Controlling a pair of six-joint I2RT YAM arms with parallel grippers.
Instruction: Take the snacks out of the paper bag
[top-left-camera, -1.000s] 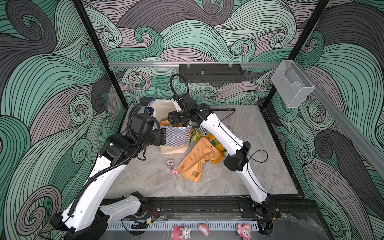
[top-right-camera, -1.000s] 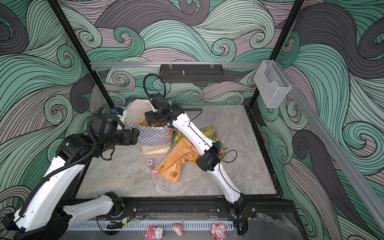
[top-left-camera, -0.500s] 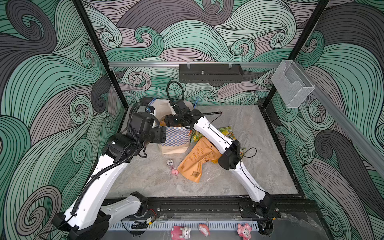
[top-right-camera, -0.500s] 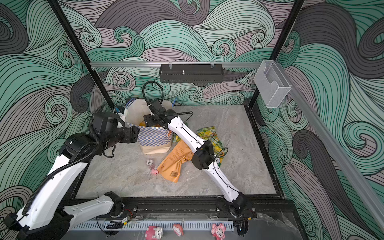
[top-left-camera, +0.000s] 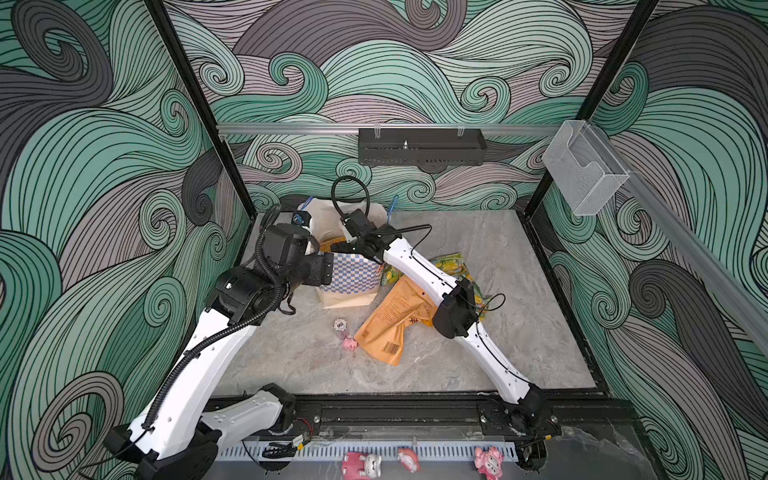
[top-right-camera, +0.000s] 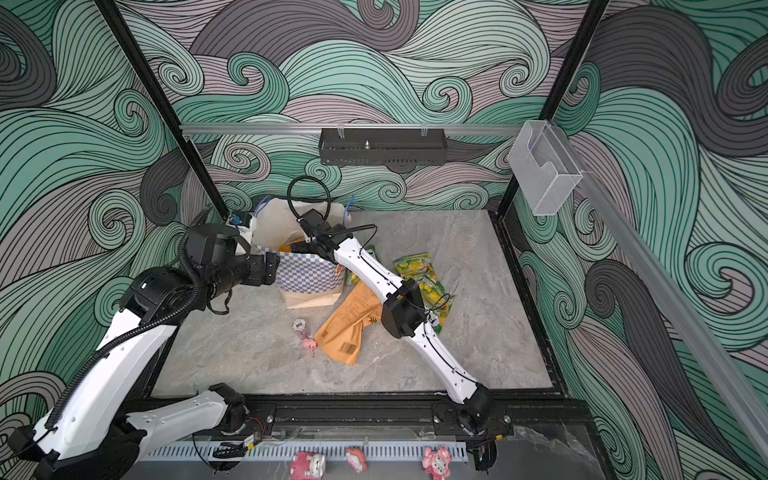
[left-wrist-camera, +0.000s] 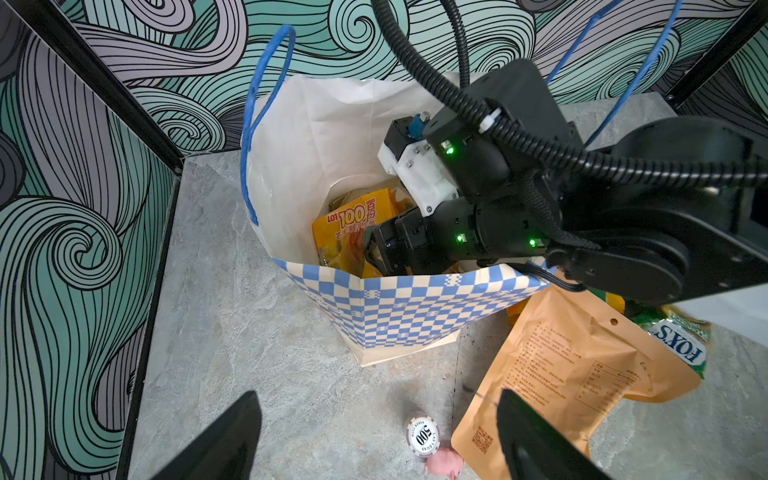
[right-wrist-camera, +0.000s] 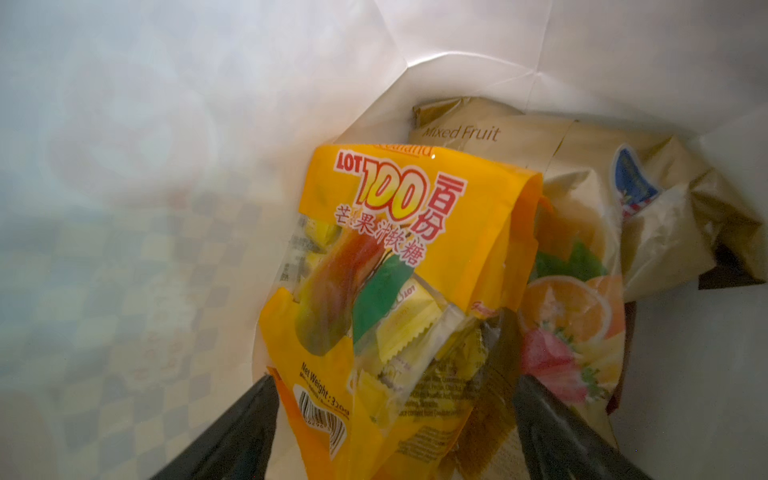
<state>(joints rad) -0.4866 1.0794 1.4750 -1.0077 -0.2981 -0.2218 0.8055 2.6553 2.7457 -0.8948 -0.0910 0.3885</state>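
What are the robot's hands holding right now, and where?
Nothing yet. The right gripper, inside the paper bag, has its jaws open around the barcode end of the orange-yellow bag. The left gripper is open and empty.

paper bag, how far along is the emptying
Done: a tan-orange pouch and green-yellow FOX'S bags lie on the table beside the paper bag. In hand: the right jaws stand open inside it, either side of the orange LOT 100 bag, not closed yet. Left: that bag and the gold Mixed Fruit bag are inside.

Paper bag (top-left-camera: 353, 284) upright w/ orange LOT 100 pouch (right-wrist-camera: 395, 270) inside; tan pouch (top-left-camera: 390, 328) beside.
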